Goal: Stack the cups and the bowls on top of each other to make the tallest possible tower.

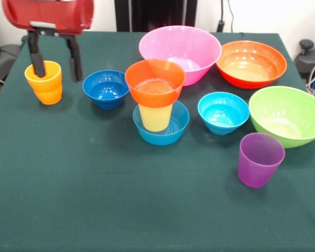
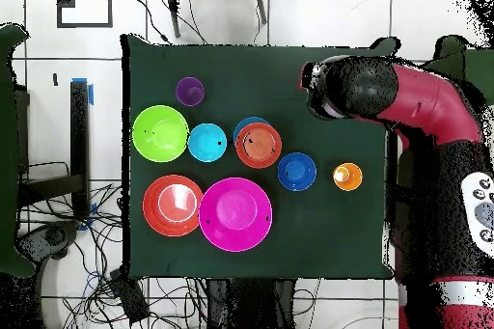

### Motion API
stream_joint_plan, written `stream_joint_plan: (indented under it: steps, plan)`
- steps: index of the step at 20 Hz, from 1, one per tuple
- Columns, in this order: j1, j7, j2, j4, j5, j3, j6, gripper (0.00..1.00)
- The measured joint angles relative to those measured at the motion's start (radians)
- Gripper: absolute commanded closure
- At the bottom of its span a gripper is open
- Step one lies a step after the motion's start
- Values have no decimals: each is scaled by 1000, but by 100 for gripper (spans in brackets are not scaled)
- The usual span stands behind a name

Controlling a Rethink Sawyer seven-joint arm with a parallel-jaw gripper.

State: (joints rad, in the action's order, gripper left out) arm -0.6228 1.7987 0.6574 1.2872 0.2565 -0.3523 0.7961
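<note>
- The gripper [image 1: 54, 65] hangs at the front view's upper left, under the red arm [image 1: 48, 14]. Its jaws stand apart: one black finger [image 1: 37, 55] only overlaps the orange cup [image 1: 44, 82] in that view, high above and in front of it, the other shows beside the cup.
- That orange cup stands upright on the green tablecloth [image 1: 94, 199], near the table's edge and just beside the dark blue small bowl [image 1: 106, 88]. From overhead the cup [image 2: 347, 177] shows clear of the arm [image 2: 405, 103].
- The tower [image 1: 156, 102] sits mid-table: a mid-blue small bowl [image 1: 170, 131] as base, the pale yellow cup [image 1: 155, 116] upright inside it, and an orange-red small bowl [image 1: 155, 82] seated on the cup's rim — tilted slightly toward the camera.
- The cyan small bowl [image 1: 223, 112] stands just beside the tower, apart from it, between the tower and the lime green large bowl [image 1: 289, 114].
- The purple cup [image 1: 259, 159] stands upright and alone, in front of the lime green bowl and nearest the camera in the front view.
- The pink large bowl [image 1: 180, 51] and the orange-red large bowl [image 1: 251, 63] sit side by side at the back, rims close together — whether they touch, I cannot tell.
- All bowls rest mouth up.
</note>
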Motion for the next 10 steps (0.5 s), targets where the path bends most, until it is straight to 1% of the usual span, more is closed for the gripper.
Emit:
stream_joint_plan:
  steps: [6,10]
  plan:
    - [-23,0,-10,-22,4,-11,0,0]
    - [-25,0,-22,-32,5,-14,0,0]
